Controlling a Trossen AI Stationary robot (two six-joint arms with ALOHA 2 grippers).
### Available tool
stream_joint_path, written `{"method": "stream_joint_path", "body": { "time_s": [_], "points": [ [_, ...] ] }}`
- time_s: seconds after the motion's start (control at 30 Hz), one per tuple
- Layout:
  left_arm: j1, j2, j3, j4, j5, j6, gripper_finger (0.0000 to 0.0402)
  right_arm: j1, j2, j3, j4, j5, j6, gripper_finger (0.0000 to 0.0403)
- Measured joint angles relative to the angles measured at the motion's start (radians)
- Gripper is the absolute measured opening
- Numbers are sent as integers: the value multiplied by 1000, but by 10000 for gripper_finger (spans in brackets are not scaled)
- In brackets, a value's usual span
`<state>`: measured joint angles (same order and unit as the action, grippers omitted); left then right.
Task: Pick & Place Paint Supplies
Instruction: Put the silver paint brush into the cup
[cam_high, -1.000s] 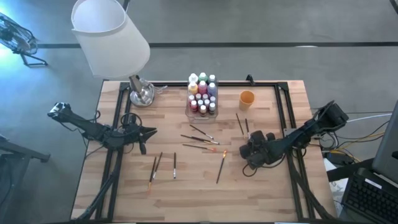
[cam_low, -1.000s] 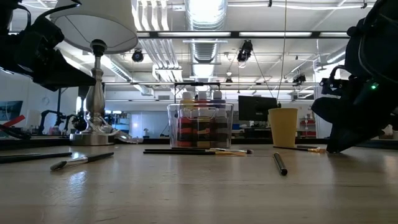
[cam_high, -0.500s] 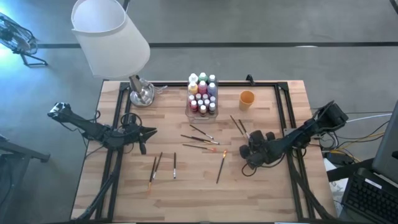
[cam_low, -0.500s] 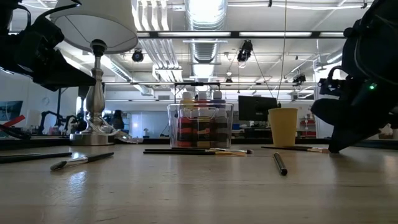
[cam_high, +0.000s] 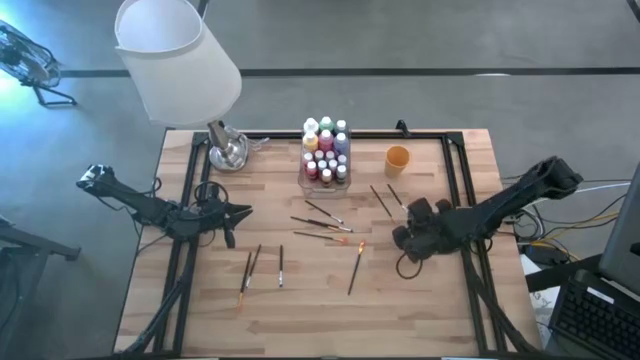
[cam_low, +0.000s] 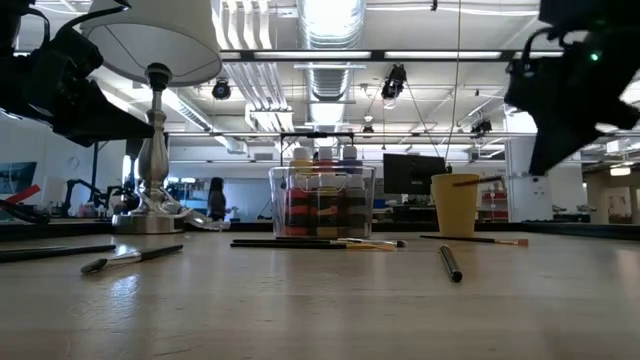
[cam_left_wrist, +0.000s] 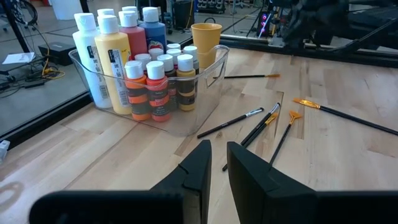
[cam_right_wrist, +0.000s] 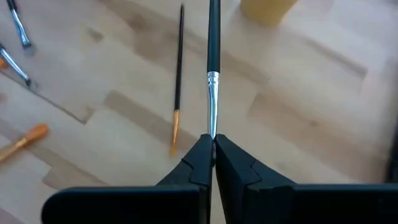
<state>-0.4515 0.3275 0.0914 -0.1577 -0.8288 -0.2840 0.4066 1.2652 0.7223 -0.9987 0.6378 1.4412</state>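
My right gripper (cam_right_wrist: 211, 144) hangs above the table's right half (cam_high: 408, 212), shut on a thin dark-handled paintbrush (cam_right_wrist: 213, 56). The brush also shows in the low view (cam_low: 478, 181), level with the top of the orange cup (cam_low: 455, 205). Another brush (cam_right_wrist: 178, 68) lies flat on the wood below it. Several more brushes lie mid-table (cam_high: 322, 222) and left of centre (cam_high: 255, 268). Paint bottles with white caps stand in the clear box (cam_left_wrist: 149, 74) at the far side. My left gripper (cam_left_wrist: 217, 163) waits at the table's left (cam_high: 243, 211), a narrow empty gap between its fingers. My right gripper pinches the brush at its bristle end, just past the silver ferrule (cam_right_wrist: 212, 121), between its two fingertips. The fingers slant down from the table's right side. The brush runs straight on ahead of them, its handle toward the orange cup. It is lifted clear of the table.
A lamp with a white shade (cam_high: 180, 60) stands on its metal base (cam_high: 228, 152) at the far left corner. The orange cup (cam_high: 397, 158) stands right of the clear box (cam_high: 325, 160). Bare wood shows along the near edge (cam_high: 320, 320).
My right gripper has gone up from the table top, mostly in the last half second, rolling a little. The brush has come up with it and is now clear of the wood. The neighbouring brush has stayed on the table.
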Motion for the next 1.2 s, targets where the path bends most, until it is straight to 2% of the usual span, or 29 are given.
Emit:
{"method": "stream_joint_path", "body": {
  "time_s": [0.2, 0.4, 0.67, 0.8, 0.9, 1.2],
  "points": [
    [0, 0, -1, 0, 0, 0, 56, -89, -85, 161, -152, 10, -174, 8],
    [0, 1, -16, 3, 0, 1, 56, -240, -111, 374, -303, -15, -368, 8],
    [0, 2, -19, 13, 0, 0, 57, -537, -68, 643, -436, -221, -625, 8],
    [0, 2, -20, 13, 0, 0, 56, -697, -19, 740, -490, -371, -742, 8],
    [0, 2, -20, 13, 0, 0, 58, -799, 35, 801, -525, -445, -813, 8],
    [0, 2, -21, 12, 0, 0, 57, -986, 246, 962, -572, -593, -1002, 8]
  ]
}}
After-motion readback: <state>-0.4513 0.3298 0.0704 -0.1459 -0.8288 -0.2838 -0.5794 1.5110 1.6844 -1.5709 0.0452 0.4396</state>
